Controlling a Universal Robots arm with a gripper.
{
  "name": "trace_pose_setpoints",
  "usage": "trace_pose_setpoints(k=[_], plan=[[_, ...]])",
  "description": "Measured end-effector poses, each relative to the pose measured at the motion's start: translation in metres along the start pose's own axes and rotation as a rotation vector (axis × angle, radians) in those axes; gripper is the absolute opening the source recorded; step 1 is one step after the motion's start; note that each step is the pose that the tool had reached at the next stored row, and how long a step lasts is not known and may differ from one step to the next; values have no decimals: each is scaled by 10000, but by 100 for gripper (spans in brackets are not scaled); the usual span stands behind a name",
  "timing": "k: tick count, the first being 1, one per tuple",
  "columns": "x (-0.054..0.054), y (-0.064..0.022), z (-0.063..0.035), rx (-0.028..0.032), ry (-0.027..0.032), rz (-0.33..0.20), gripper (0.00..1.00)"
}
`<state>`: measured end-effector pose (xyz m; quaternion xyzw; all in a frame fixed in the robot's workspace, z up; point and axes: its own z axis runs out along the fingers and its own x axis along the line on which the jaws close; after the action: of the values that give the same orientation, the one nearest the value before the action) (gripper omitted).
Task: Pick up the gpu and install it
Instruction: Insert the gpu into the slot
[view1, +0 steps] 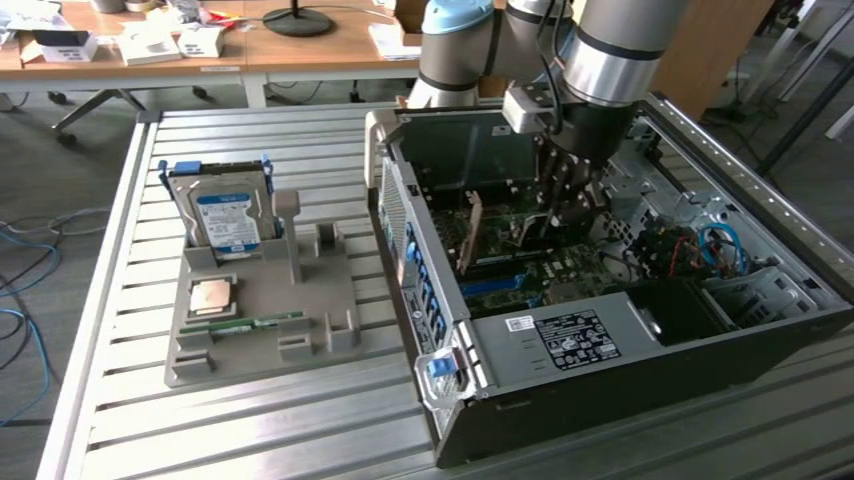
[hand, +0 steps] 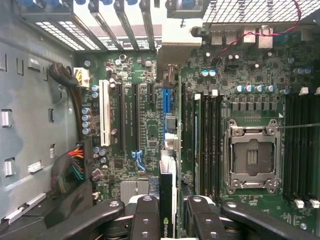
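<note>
In the wrist view the gpu (hand: 167, 197) shows edge-on as a thin dark card with a green logo on its upper edge. My gripper (hand: 170, 212) is shut on it, one black finger (hand: 146, 220) on each side. The card hangs in line with the blue expansion slot (hand: 166, 106) on the motherboard (hand: 145, 125). Whether it touches the slot I cannot tell. In the exterior view my gripper (view1: 571, 212) reaches straight down into the open computer case (view1: 601, 345), near its rear wall.
A grey fixture (view1: 260, 300) stands at the exterior view's left, holding a hard drive (view1: 227, 218), a square chip (view1: 214, 297) and a green memory stick (view1: 243, 324). Inside the case are the processor socket (hand: 251, 156), memory slots (hand: 210, 145) and cable bundles (hand: 70, 172).
</note>
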<state>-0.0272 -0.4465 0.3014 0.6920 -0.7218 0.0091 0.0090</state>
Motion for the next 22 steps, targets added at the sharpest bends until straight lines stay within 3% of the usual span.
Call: trace_pose_setpoints(k=[9, 22], plan=[[1, 5, 12, 0, -105, 0, 26], [24, 34, 14, 1, -119, -1, 26]])
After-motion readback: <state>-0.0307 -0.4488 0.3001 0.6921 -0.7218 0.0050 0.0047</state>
